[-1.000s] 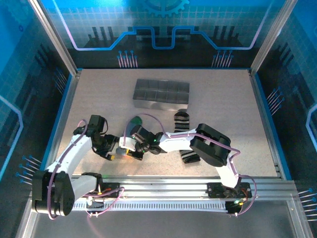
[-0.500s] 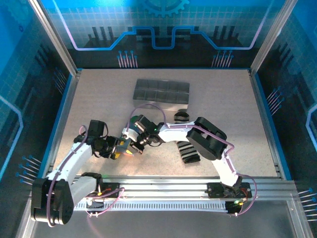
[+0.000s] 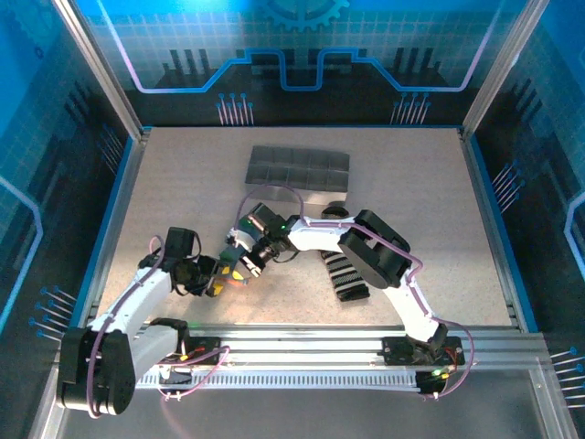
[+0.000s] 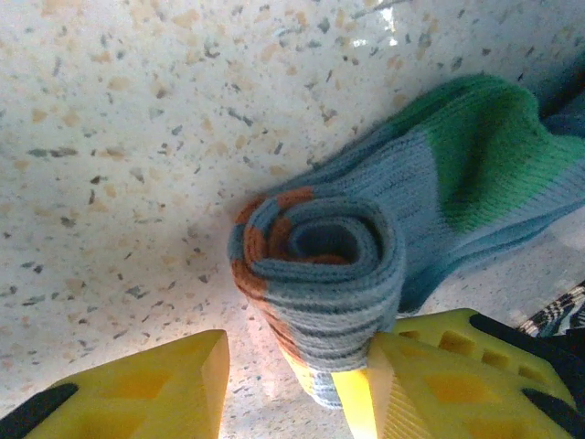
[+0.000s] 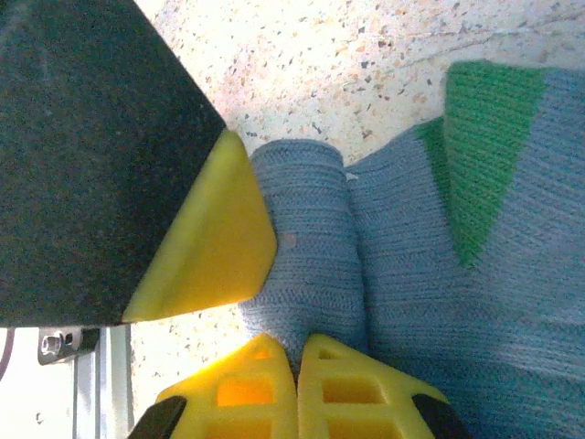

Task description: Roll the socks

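Half the grey-blue, green-heeled knit sock is sitting rolled, nearside of the grey compartment tray. Left gripper has been sliding in and is gaping around the roll. Right gripper is pressing it, fingers closed, so the cuff's still waiting.

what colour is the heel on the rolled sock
Green heel, best seen in the left wrist view.

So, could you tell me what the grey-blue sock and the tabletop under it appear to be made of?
Grey-blue sock: knitted fabric, matte; ribbed stitch rows show. Tabletop: likely speckled stone-look laminate or terrazzo, smooth, slightly glossy from the glare.
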Robot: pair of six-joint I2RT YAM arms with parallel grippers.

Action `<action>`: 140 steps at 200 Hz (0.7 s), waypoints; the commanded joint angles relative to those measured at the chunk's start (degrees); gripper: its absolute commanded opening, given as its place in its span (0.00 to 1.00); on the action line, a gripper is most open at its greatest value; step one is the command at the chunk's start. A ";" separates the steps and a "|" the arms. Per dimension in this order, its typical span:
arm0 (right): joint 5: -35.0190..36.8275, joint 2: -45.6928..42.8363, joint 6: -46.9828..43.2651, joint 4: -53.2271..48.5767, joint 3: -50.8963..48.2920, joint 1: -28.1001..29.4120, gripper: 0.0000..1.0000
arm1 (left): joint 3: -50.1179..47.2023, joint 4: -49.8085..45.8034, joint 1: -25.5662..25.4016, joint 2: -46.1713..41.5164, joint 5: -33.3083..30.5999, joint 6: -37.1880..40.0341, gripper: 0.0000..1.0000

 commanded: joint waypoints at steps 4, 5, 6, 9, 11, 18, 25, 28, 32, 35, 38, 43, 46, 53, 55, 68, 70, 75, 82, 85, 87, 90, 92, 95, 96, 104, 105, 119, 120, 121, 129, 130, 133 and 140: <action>3.01 5.40 2.59 -9.87 -0.32 -1.20 0.00 | -1.12 3.90 -0.37 3.29 -1.15 1.64 0.44; 2.94 5.42 2.61 -9.95 -0.28 -1.27 0.00 | -1.12 4.09 -0.38 3.47 -1.13 1.61 0.44; 2.91 5.43 2.62 -9.99 -0.22 -1.30 0.00 | -1.16 4.23 -0.39 3.69 -1.17 1.65 0.44; 2.73 5.44 2.71 -10.18 -0.09 -1.27 0.00 | -1.12 4.65 -0.40 4.08 -1.32 1.60 0.44; 2.71 5.43 2.76 -10.26 -0.03 -1.25 0.00 | -1.11 4.88 -0.44 4.39 -1.41 1.59 0.44; 2.40 5.43 2.84 -10.37 0.19 -1.25 0.00 | -1.11 5.48 -0.53 5.58 -1.84 1.83 0.44; 2.24 5.43 2.96 -10.38 0.29 -1.33 0.00 | -1.04 6.01 -0.64 6.73 -2.30 1.99 0.44; 2.09 5.43 3.10 -10.38 0.42 -1.34 0.00 | -1.07 6.15 -0.64 7.17 -2.46 2.12 0.44; 1.90 5.43 3.21 -10.37 0.47 -1.35 0.00 | -1.09 6.35 -0.74 7.86 -2.72 2.16 0.44; 1.65 5.43 3.37 -10.37 0.59 -1.42 0.00 | -1.18 6.50 -0.82 8.38 -2.82 2.22 0.44; 1.55 5.43 3.52 -10.46 0.70 -1.42 0.00 | -1.15 6.64 -0.84 8.86 -2.98 2.33 0.44; 1.34 5.43 3.65 -10.54 0.88 -1.52 0.00 | -1.23 6.63 -0.99 9.55 -3.27 2.46 0.43; 1.29 5.43 3.69 -10.62 1.02 -1.55 0.00 | -1.20 6.41 -1.06 9.98 -3.54 2.49 0.43; 1.30 5.43 3.51 -10.65 1.13 -1.55 0.00 | -1.30 5.81 -1.10 10.86 -4.25 2.54 0.41; 1.29 5.43 3.51 -10.60 1.14 -1.54 0.00 | -1.31 5.59 -1.15 11.16 -4.56 2.49 0.41; 1.80 4.72 2.46 -9.93 0.81 -1.47 0.01 | -1.65 4.37 -1.17 12.47 -6.23 2.50 0.35; 1.92 4.44 2.23 -9.63 0.68 -1.48 0.02 | -1.66 3.91 -1.19 12.71 -6.48 2.50 0.34; 2.32 3.55 1.47 -8.73 0.10 -1.34 0.05 | -1.60 2.88 -1.19 13.27 -7.15 2.44 0.32; 3.13 2.01 0.10 -7.10 -0.92 -1.04 0.09 | -1.61 1.92 -1.19 14.03 -7.81 2.45 0.29; 3.52 1.17 -0.58 -6.30 -1.54 -0.93 0.11 | -1.62 1.58 -1.19 14.28 -7.91 2.39 0.28; 3.87 0.57 -0.97 -5.60 -1.97 -0.80 0.13 | -1.57 1.28 -1.19 14.52 -8.00 2.38 0.28; 4.36 -0.47 -1.77 -4.77 -2.72 -0.59 0.15 | -1.55 0.83 -1.19 14.78 -8.18 2.46 0.27; 4.70 -1.16 -2.30 -3.99 -3.28 -0.51 0.17 | -1.42 0.54 -1.17 14.91 -8.31 2.38 0.26; 5.47 -2.29 -3.14 -2.71 -4.03 -0.20 0.19 | -1.36 0.09 -1.18 15.14 -8.39 2.30 0.25; 5.67 -2.69 -3.47 -2.32 -4.42 -0.15 0.20 | -1.37 -0.05 -1.18 15.19 -8.49 2.25 0.24; 8.15 -6.25 -5.82 1.57 -7.37 0.54 0.26 | -1.20 -0.64 -1.19 15.40 -8.48 2.31 0.23; 8.55 -6.78 -6.21 2.10 -7.93 0.66 0.27 | -1.20 -0.81 -1.19 15.41 -8.57 2.26 0.22; 14.98 -14.37 -11.14 12.27 -15.49 2.30 0.38 | -0.25 -2.97 -1.19 15.68 -8.90 2.11 0.21; 15.39 -14.89 -11.56 13.07 -16.08 2.46 0.38 | -0.15 -3.03 -1.19 15.68 -8.92 2.11 0.21; 15.81 -15.45 -12.07 13.83 -16.60 2.58 0.39 | -0.10 -3.15 -1.19 15.68 -8.93 2.16 0.21; 19.92 -19.27 -16.33 20.42 -22.39 3.91 0.47 | 0.63 -3.85 -1.19 15.77 -8.80 2.37 0.20; 20.45 -19.75 -16.96 21.11 -23.01 4.10 0.48 | 0.68 -3.96 -1.19 15.77 -8.78 2.38 0.21; 22.33 -20.86 -18.82 23.26 -24.57 4.75 0.52 | 0.92 -4.30 -1.20 15.77 -8.80 2.30 0.21; 26.90 -22.84 -23.06 26.32 -27.08 6.42 0.58 | 1.44 -5.14 -1.17 15.85 -8.65 2.32 0.21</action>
